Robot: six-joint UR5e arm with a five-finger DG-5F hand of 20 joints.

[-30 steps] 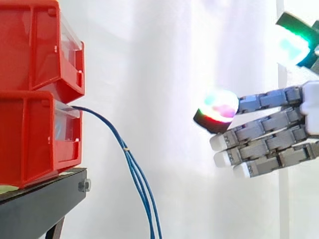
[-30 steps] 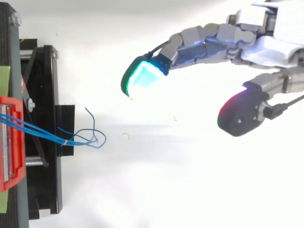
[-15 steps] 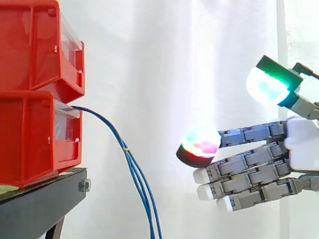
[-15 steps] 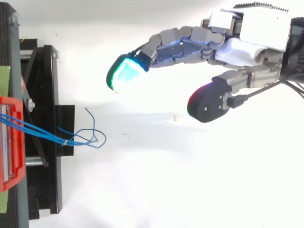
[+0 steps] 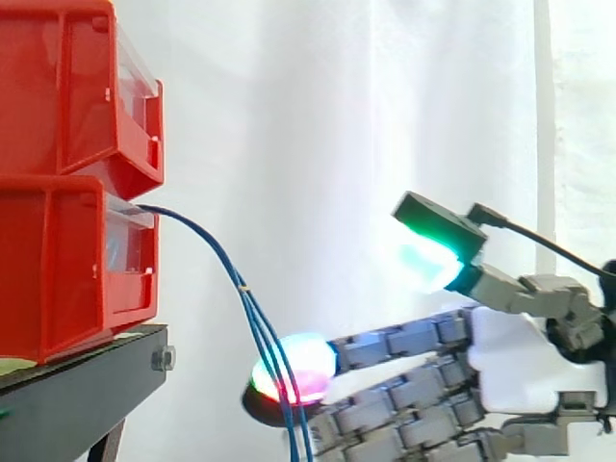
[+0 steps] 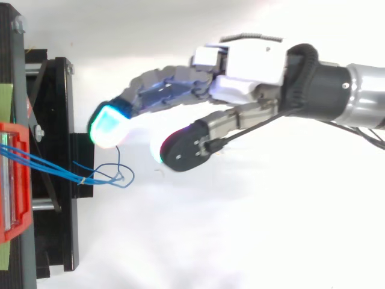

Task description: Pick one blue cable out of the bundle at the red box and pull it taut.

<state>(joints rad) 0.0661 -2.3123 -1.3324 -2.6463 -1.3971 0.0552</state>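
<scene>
"One white curtain (image 5: 366, 115) behind everything, correct?" asks the desk.

"Yes. On my side view, red bins (image 5: 67, 87) are stacked at 9 o'clock, sitting on the black stand (image 5: 77, 395) at about 8."

"And the hand?"

"I see the hand (image 5: 529, 356) low at 4 o'clock, reaching toward 9. On my top view the hand (image 6: 252, 63) comes in from 3 o'clock. Its fingers are stretched out almost straight and lie side by side, with the thumb (image 5: 500, 284) held well clear toward 6. It is spread and gripping nothing."

"Where is the bundle?"

"The blue cables (image 5: 252, 318) leave the front of the lower bin (image 5: 58, 269), arch over and hang slack toward 6 o'clock. From above, the blue cables (image 6: 54, 165) run from the red box at 9 o'clock and end in a small loose curl near the stand's edge."

"Any contact?"

"From the side, the strands cross in front of the glowing fingertip pad (image 5: 294, 371), so I cannot tell there. From above, the cyan pad (image 6: 107, 125) sits just at 12 o'clock of the curl, near it but apart."
</scene>
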